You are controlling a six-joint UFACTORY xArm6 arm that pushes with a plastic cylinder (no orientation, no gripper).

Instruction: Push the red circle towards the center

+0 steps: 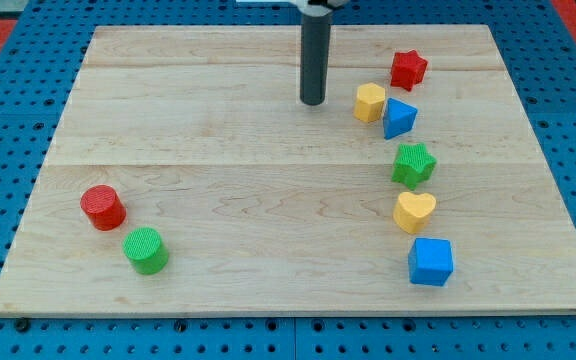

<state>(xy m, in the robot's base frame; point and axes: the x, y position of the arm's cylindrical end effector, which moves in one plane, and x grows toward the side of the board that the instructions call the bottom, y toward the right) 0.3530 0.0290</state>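
my tip (313, 102) planted upper-middle, bare rod, no jaws to spread or pinch | red circle (102, 207) down at view's lower left, green circle (146, 250) just beside | tip well apart, must swing round behind it

A lab bench is what is seen here — a robotics test rig, not a home or a shop. A pale wooden counter (218, 130) made of joined planks is laid flat on a blue perforated base (568, 110), its holes set in a regular grid of the kind used for bolting down fixtures. Small moulded blocks in plain primary colours are scattered over the wood — a red star (408, 69), a blue cube (430, 262), a green cylinder (146, 249) among them. A dark rod (314, 60) is held upright over the boards, my tip (313, 102) set down on them.
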